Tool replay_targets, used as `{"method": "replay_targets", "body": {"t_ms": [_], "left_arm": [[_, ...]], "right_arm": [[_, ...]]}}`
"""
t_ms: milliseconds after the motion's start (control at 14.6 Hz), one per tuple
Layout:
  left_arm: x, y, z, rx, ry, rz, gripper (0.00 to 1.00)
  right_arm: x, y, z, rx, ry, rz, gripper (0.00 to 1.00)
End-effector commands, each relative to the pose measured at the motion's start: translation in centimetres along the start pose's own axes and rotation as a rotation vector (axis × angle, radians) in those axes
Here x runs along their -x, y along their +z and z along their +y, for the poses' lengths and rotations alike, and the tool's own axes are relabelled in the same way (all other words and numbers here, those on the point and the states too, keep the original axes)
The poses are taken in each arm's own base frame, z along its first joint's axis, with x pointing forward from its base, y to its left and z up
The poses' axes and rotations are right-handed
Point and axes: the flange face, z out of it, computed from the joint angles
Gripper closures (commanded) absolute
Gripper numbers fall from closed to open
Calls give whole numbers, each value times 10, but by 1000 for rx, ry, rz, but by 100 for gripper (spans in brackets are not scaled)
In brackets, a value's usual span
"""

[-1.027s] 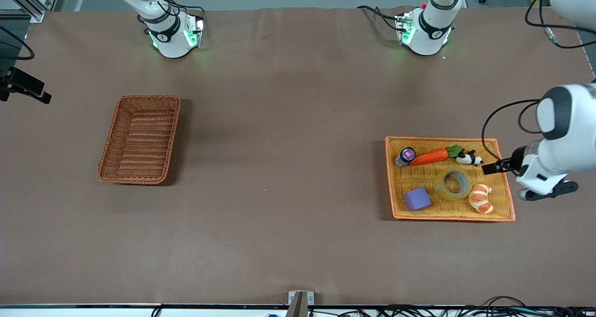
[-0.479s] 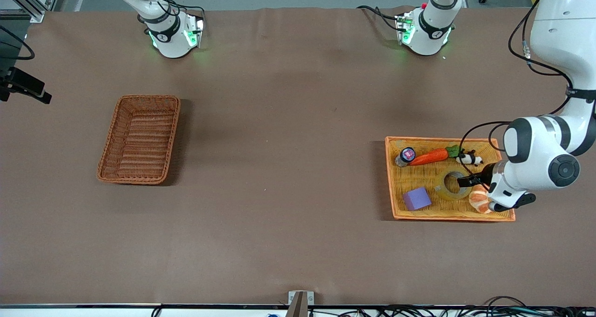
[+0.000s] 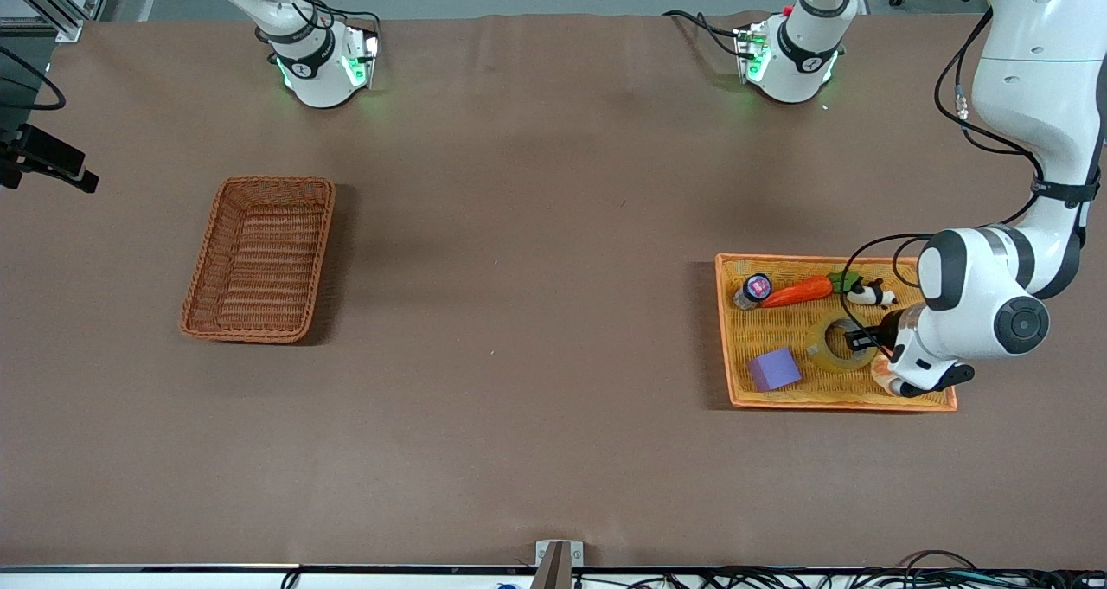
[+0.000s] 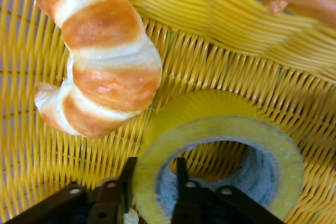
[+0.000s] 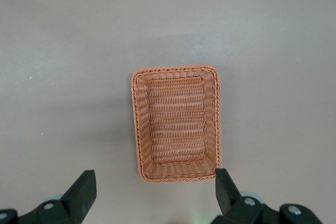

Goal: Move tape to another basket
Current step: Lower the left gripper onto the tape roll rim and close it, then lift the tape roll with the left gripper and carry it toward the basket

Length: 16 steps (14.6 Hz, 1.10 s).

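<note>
The tape [image 3: 837,345] lies flat in the orange-yellow basket [image 3: 735,334] at the left arm's end of the tabletop [image 3: 536,329], with the croissant [image 4: 100,64] just beside it, the purple block [image 3: 774,368] close by, and the carrot [image 3: 796,291] and panda toy [image 3: 870,294] farther from the front camera. Over the last second the left gripper [image 3: 858,340] has come down onto the roll. That suggests the approach is nearly done and the grasp is about to begin. In the left wrist view its fingers [image 4: 181,184] straddle the ring's wall, one in the hole and one outside, narrowly parted and not yet pinching. The reddish-brown basket [image 3: 259,256] stands empty, well apart toward the right arm's end. The right gripper [image 5: 152,195] waits high over it, spread wide and holding nothing.
</note>
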Motion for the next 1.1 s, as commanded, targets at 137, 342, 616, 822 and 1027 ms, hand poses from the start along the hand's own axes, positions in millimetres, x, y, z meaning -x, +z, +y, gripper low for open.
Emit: {"method": "replay_targets", "body": {"t_ms": [137, 342, 616, 822, 1027], "left_arm": [[16, -93, 37, 37, 67, 87, 100], [38, -171, 96, 79, 20, -22, 100], [99, -169, 240, 83, -90, -41, 100], [142, -124, 352, 116, -168, -33, 100], [187, -58, 435, 182, -223, -18, 100]], "right_arm": [[5, -3, 2, -28, -5, 4, 0], [5, -3, 3, -28, -2, 4, 0], [4, -2, 3, -29, -2, 1, 0], [3, 0, 3, -28, -2, -2, 0], [3, 0, 3, -28, 0, -4, 0]]}}
